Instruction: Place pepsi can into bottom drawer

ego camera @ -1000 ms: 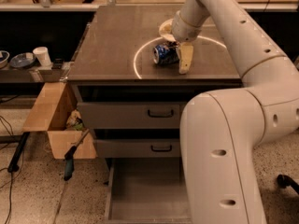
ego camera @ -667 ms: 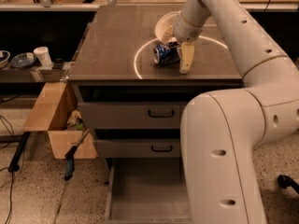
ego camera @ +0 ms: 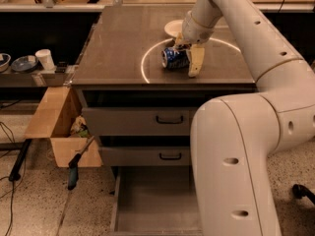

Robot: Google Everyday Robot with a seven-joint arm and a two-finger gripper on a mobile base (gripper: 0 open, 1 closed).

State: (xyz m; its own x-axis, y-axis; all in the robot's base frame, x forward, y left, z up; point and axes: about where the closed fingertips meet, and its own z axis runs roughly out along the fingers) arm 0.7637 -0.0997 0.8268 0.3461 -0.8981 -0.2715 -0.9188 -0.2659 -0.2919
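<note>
On the cabinet top point(ego camera: 118, 48), near the front edge, the pepsi can point(ego camera: 173, 58) lies on its side. The gripper point(ego camera: 187, 62) is lowered against it, just in front of the white bowl point(ego camera: 173, 27); whether it clamps the can, cannot tell. The bottom drawer point(ego camera: 152, 200) stands pulled out below, presumably ready to receive the can.

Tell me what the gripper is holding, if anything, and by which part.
It cannot be told. The gripper is low on the countertop at one end of the can, which lies on its side.
</note>
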